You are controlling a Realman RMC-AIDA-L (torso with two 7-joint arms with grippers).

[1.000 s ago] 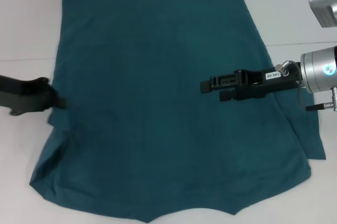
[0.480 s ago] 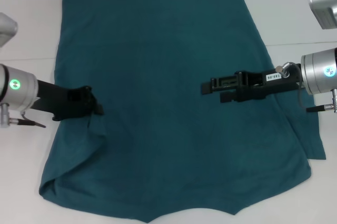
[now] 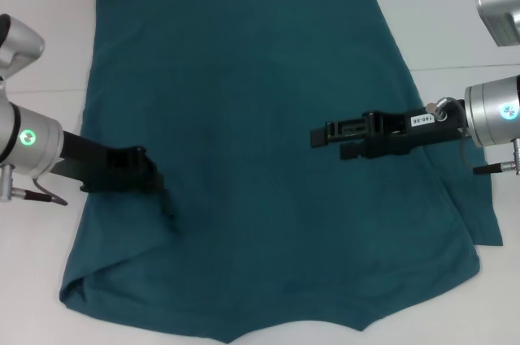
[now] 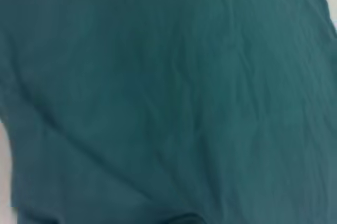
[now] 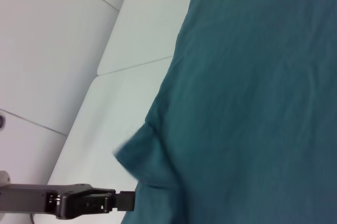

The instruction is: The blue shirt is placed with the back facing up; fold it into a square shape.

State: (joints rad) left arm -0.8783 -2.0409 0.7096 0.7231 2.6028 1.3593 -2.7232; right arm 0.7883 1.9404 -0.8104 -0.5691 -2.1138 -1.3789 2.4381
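The blue shirt [image 3: 260, 77] lies spread, plain side up, on the white table [image 3: 41, 53], with its hem at the far side. My left gripper [image 3: 165, 199] is starting to open and let go of the shirt's left sleeve edge over the body of the shirt, leaving a slanted crease toward the near-left corner. The left wrist view is filled with wrinkled blue shirt cloth [image 4: 168, 97]. The right wrist view shows the shirt [image 5: 253, 103] and, farther off, the left gripper [image 5: 126, 201] meeting a raised flap of cloth. My right gripper [image 3: 318, 135] hangs over the shirt's right middle.
Bare white tabletop borders the shirt on the left, far side and right [image 3: 463, 36]. A metal part of the right arm [image 3: 500, 4] hangs at the upper right. The shirt's right sleeve [image 3: 486, 215] lies flat near the right edge.
My left gripper has moved rightward and nearer from the shirt's left edge, dragging the sleeve cloth inward over the body. The right arm has stayed still.
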